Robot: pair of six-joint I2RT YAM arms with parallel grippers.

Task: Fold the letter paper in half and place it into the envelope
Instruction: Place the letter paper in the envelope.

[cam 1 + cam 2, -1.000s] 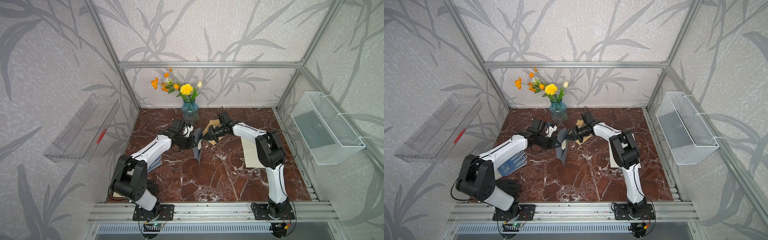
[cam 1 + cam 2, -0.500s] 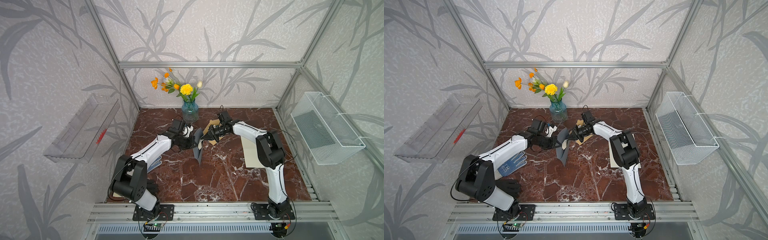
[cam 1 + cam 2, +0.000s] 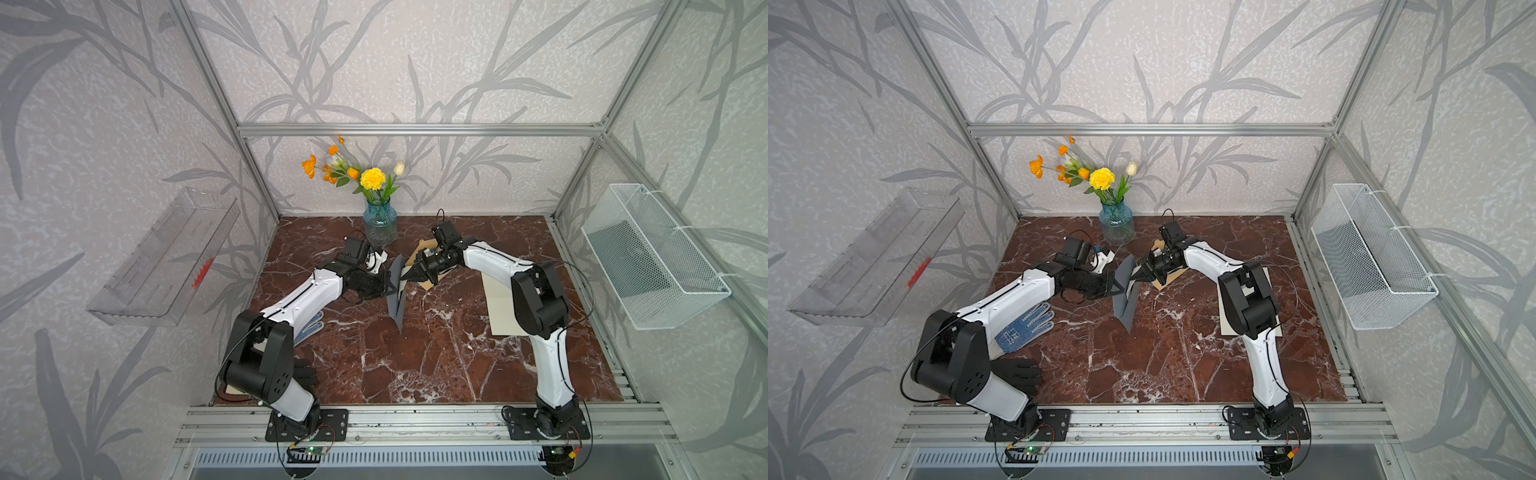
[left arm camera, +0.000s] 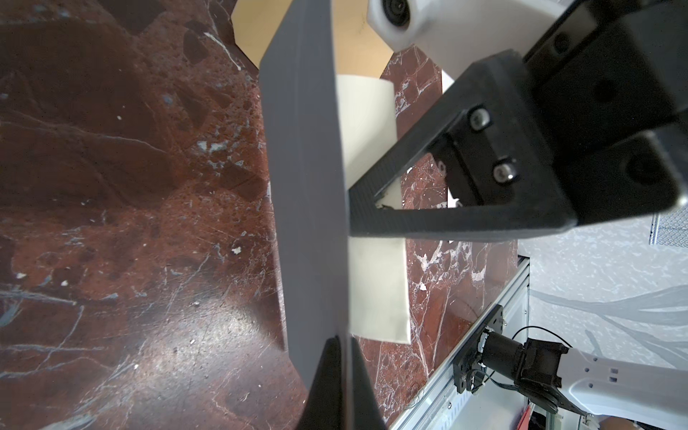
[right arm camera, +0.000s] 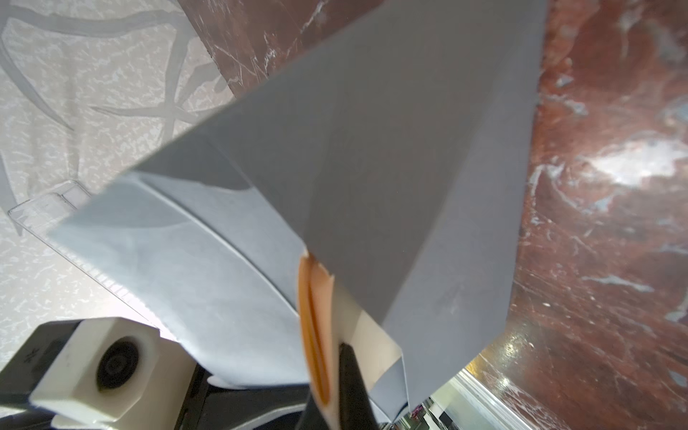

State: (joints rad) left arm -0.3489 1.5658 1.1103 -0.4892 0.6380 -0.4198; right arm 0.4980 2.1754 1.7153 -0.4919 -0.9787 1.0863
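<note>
A dark grey envelope stands on edge above the middle of the marble table, its lower corner pointing down. My left gripper is shut on one edge of it. From the other side, my right gripper is shut on the folded cream letter paper. The paper lies against the envelope's open side behind its grey flap. How deep the paper sits inside is hidden.
A glass vase of flowers stands just behind both grippers. A tan card lies under the right gripper and a cream sheet under the right arm. Gloves lie at the left. A wire basket and clear tray hang on the walls.
</note>
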